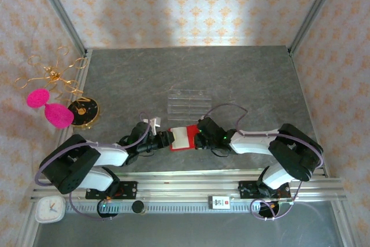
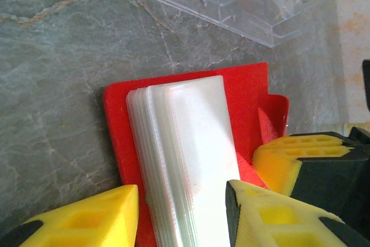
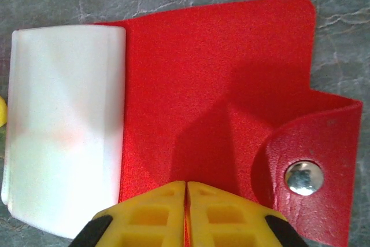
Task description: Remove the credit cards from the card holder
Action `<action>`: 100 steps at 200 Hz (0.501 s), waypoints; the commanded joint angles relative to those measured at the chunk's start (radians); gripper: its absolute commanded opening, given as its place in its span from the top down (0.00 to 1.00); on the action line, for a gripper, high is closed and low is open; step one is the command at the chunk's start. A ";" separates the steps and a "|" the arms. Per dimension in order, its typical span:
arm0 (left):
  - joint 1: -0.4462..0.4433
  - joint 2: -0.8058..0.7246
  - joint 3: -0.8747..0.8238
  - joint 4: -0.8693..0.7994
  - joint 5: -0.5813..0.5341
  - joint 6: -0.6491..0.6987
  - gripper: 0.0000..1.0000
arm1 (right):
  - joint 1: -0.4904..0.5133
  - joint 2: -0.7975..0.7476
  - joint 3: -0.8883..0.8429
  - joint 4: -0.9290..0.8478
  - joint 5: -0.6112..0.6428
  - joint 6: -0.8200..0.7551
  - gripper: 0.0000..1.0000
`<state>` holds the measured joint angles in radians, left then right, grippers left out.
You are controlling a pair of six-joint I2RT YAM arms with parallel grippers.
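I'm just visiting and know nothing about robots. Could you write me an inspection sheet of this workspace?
Surface: grey marbled table, flat.
Job's things: red card holder lies open, whitish sleeves showing, contents unclear.
Clutter: clear tray beyond it; pink ornaments, gold wire, white clock at left.
Claws: left claw straddles the sleeves, grip unclear; right claw shut over the card holder's red inner panel.
Cables: purple cables loop along both arms.
Surroundings: patterned wallpaper walls, metal frame.

One card holder point(image 3: 202, 73) — one clear tray point(image 1: 188, 101)
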<state>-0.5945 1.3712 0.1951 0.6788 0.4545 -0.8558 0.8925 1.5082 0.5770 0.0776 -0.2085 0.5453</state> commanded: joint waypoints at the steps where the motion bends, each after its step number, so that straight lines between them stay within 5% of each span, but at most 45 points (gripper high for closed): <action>1: -0.001 -0.009 -0.032 0.177 0.054 -0.038 0.60 | 0.002 0.048 -0.035 0.057 -0.042 -0.007 0.91; 52: -0.001 0.019 -0.033 0.222 0.075 -0.062 0.66 | 0.002 0.070 -0.033 0.109 -0.095 -0.017 0.90; 100: -0.020 -0.059 0.006 0.009 -0.032 -0.035 0.64 | 0.003 0.067 -0.016 0.101 -0.086 -0.021 0.85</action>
<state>-0.5964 1.3769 0.1726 0.7952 0.4950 -0.9077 0.8890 1.5417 0.5621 0.1959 -0.2611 0.5434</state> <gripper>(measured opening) 0.345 0.116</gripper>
